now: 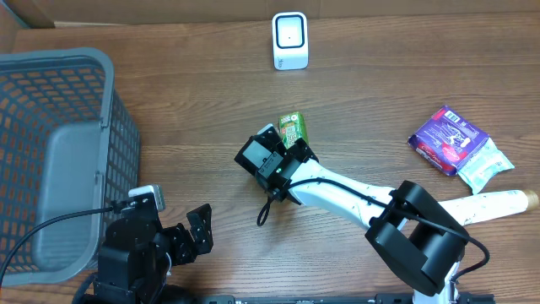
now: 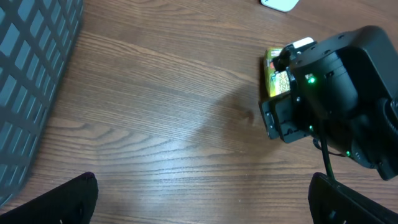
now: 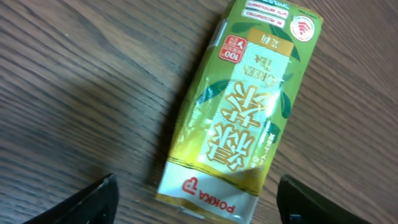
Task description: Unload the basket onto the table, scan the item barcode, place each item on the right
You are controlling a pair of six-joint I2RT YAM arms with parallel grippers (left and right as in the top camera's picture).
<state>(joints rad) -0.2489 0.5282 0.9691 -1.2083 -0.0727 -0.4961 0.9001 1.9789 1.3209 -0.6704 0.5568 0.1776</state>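
Wood-grain table [image 1: 194, 101], matt; green tea carton [image 3: 242, 112], glossy paperboard; grey basket [image 1: 51, 61], plastic mesh.

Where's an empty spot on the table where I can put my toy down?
The biggest bare wood lies between the grey basket and the green tea carton. Another free patch sits between the white scanner and the purple packet. It's crowded on the right, where that packet touches a pale packet beside the right arm.
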